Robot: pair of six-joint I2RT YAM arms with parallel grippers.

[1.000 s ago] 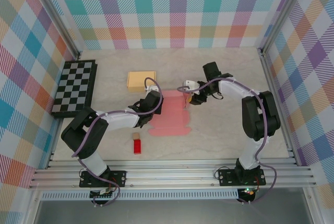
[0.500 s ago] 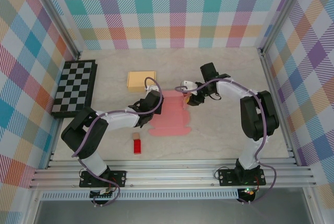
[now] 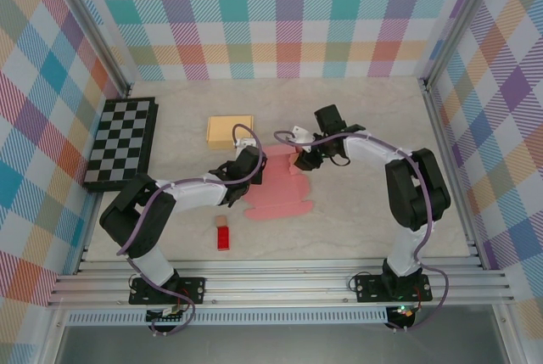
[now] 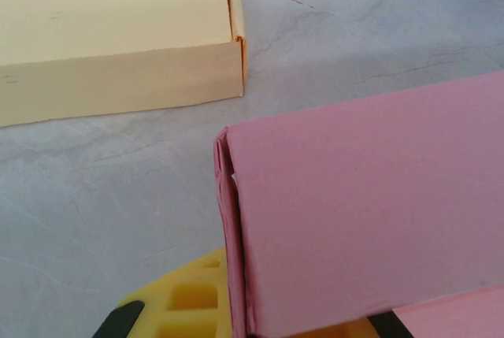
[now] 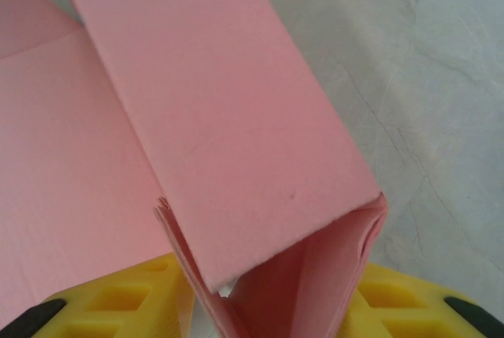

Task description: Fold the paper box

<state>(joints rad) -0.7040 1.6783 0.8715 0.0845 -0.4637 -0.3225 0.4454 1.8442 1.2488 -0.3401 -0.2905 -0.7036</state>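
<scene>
Pink box (image 3: 276, 190) stuck between both tools
Left tool (image 3: 250, 170) is clamped tight on its edge, right tool (image 3: 299, 159) straddles the raised wall (image 5: 236, 117). Next fold goes toward the left tool, I'd say.

The box (image 3: 276, 190) is a pink paper blank, lying mostly flat in the middle of the table (image 3: 373, 118). Its near edge is cut into rounded tabs, and its main sheet rests flat on the surface. At the far right corner one panel is lifted off the sheet and bent over. In the right wrist view this panel (image 5: 228, 125) stands tilted above the flat sheet, its end doubled under into a narrow tent with several paper edges showing. In the left wrist view the flap (image 4: 370, 212) is folded over, smooth on top, with layered edges visible along its left side.
</scene>
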